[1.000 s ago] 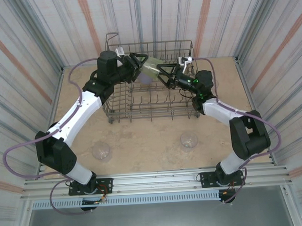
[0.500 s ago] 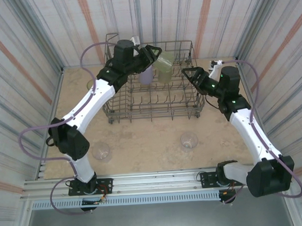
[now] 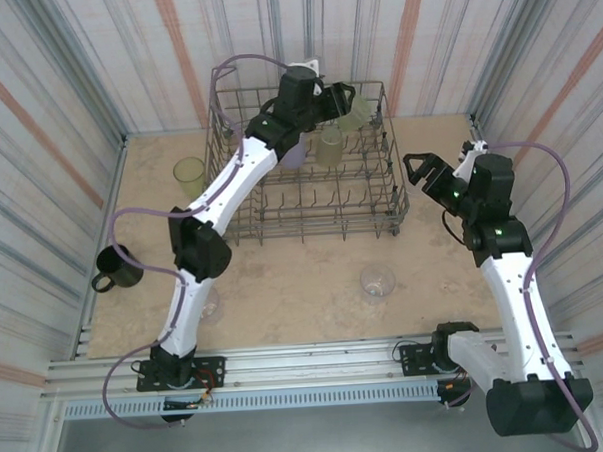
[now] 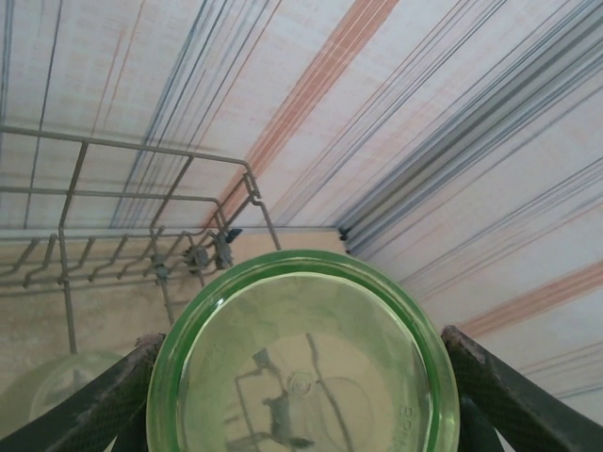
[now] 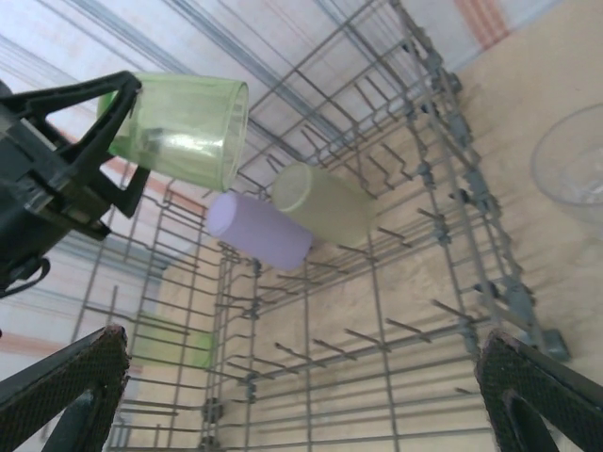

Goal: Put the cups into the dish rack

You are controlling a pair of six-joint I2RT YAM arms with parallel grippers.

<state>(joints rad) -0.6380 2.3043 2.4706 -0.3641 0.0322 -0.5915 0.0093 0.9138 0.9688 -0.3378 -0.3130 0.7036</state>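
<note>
Top view: the left pincer (image 3: pixel 344 105) pinches a yellow-green tumbler (image 3: pixel 357 110), with the dish rack's (image 3: pixel 311 218) far right corner beneath it. The right pincer (image 3: pixel 420 171), spread wide, has the rack to its left.
Left wrist: the tumbler sits clamped between the fingers (image 4: pixel 85 405).
Right wrist: a lavender tumbler (image 5: pixel 259 231) and a pale green tumbler (image 5: pixel 325 202) lie in the rack ahead of the spread jaws.

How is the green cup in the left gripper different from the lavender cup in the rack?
The green cup is translucent; the lavender cup is opaque. The green cup is held aloft between the left gripper jaws; the lavender cup rests among the tines of the dish rack, ungripped. Both are small plain tumblers of similar size.
</note>
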